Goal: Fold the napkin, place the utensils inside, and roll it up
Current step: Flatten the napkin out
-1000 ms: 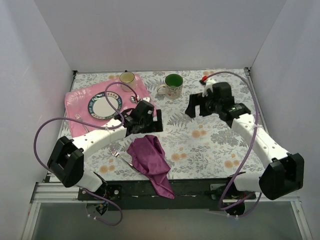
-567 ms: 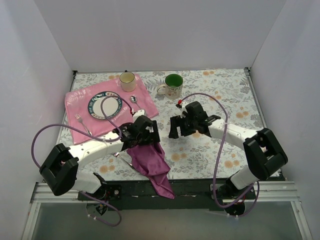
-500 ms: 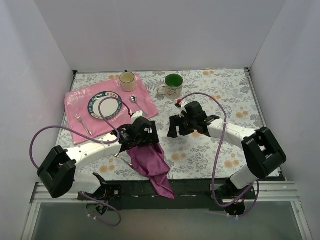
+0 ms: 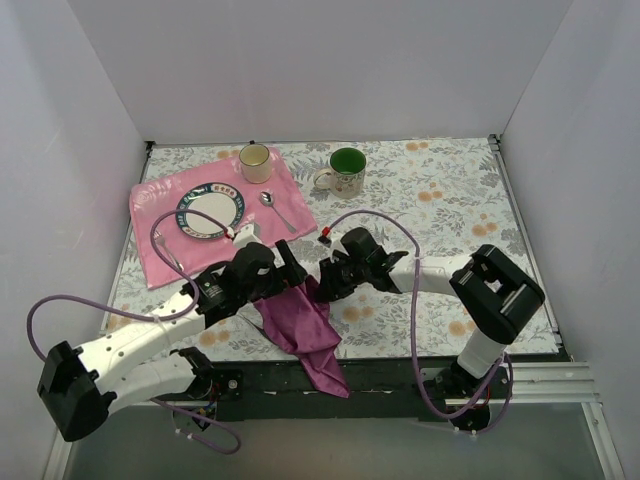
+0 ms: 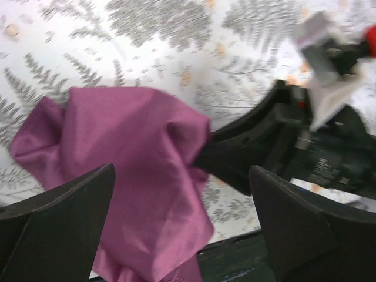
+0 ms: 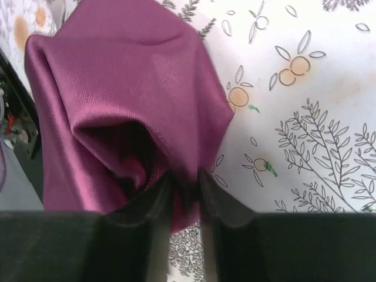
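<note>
The napkin (image 6: 117, 88) is a crumpled heap, not folded yet. Folding, filling and rolling are all left to do. It lies right under both tools, with one end hanging off the near edge of the tabletop (image 4: 450, 200). The right tool (image 6: 185, 194) is pinched on a fold of it. The left tool (image 5: 181, 176) is wide apart above it. The spoon (image 4: 272, 204) lies far beyond the tools on the pink mat (image 4: 160, 205).

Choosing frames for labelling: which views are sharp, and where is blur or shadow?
Top external: evenly lit, sharp. Left wrist: soft throughout, its own fingers dark blurs. Right wrist: napkin weave crisp, deep shadow in its fold, fingertips blurred.
</note>
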### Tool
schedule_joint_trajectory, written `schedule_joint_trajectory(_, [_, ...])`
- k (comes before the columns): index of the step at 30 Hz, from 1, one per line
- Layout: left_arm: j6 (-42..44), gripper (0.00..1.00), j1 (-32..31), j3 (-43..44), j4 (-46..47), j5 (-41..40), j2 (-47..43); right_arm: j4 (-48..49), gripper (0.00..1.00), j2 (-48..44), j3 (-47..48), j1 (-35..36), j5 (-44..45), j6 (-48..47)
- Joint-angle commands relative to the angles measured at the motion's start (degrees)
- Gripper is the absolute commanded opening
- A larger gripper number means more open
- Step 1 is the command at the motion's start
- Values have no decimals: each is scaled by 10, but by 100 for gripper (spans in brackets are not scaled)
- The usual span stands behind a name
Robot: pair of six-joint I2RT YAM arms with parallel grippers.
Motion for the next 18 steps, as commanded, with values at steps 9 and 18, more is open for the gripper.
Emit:
schedule_joint_trajectory(9, [25,98,-1,2,50,88,109,-205,1,-130,116,-21,193,-94])
schedule_joint_trajectory(18, [140,29,25,144,84,117,255,-271,1,-251,203,-130,249,-156])
